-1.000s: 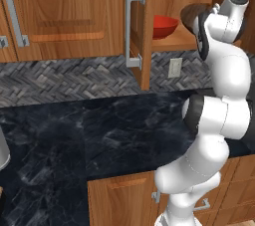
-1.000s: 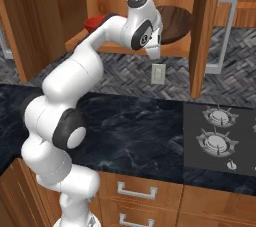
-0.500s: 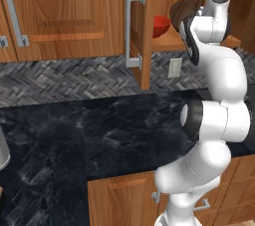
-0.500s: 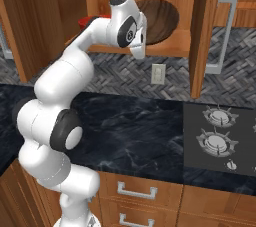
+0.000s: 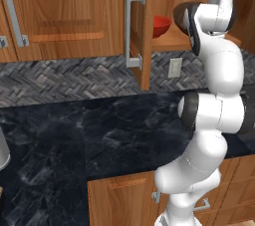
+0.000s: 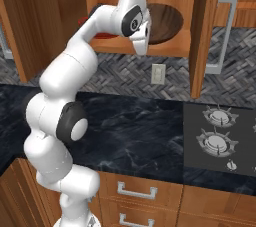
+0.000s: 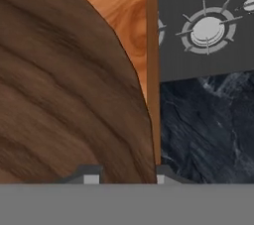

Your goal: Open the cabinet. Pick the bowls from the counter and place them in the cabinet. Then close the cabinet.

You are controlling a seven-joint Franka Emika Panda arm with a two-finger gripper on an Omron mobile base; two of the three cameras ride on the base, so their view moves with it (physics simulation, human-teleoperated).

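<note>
In the left base view, the cabinet (image 5: 144, 26) hangs open on the wall above the black desk (image 5: 99, 135). The red bowl (image 5: 160, 25) sits inside on the shelf. The white arm reaches up into the cabinet, and the dark edge of the brown bowl (image 5: 180, 17) peeks out just beside the arm's top part. The arm covers most of it.

In the right base view, the brown bowl (image 6: 165, 22) stands up on its edge on the cabinet shelf, tilted toward the back. A bit of the red bowl (image 6: 102, 35) shows behind the arm. The stove (image 6: 220, 138) is set into the desk at the right. The hand itself shows below the arm's wrist here.

In the hand view, the brown bowl (image 7: 69, 95) is very close and takes up most of the picture. The edge of the shelf (image 7: 153, 65) runs past it, with the stove (image 7: 208, 28) and desk (image 7: 203, 130) far below. Two small finger tips (image 7: 88, 175) poke up at the bottom, a little apart, with the bowl's rim between them. I cannot tell if they squeeze the bowl or have let go.

To do this step well, I think the hand should let the bowl settle flat on the shelf, open wider, then pull straight back without bumping either bowl or the doors.
</note>
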